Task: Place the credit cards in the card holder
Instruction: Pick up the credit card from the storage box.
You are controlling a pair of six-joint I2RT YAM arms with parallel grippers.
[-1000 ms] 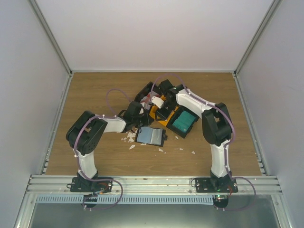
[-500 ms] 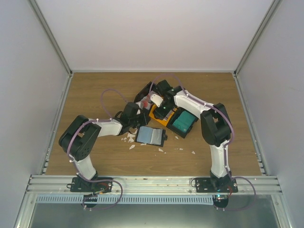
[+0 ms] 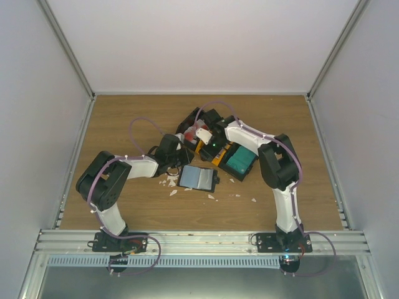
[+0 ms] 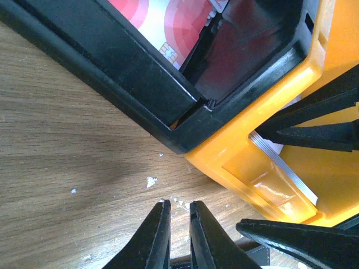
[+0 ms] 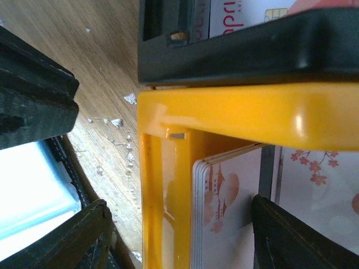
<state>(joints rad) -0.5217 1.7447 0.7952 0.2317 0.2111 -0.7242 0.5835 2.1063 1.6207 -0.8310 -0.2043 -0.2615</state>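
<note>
Clearly we judge the right jaws nearer: they stand apart astride the pale credit cards (image 5: 224, 213) leaning in the orange bin (image 5: 224, 112), stack edge running down the frame. Our left jaws, almost together and empty, hover over the desk (image 4: 67, 168); the card holder (image 3: 198, 178) lies open below the bin.

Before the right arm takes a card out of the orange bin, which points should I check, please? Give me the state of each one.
1. Card holder lies open on the table: ok.
2. Right gripper is at the orange bin, reaching in beside the pale cards: ok.
3. Right jaws closed on one single card: cannot tell.
4. Left gripper empty, jaws nearly shut, over bare wood: ok.
5. Holder pockets free for a card: cannot tell.
</note>
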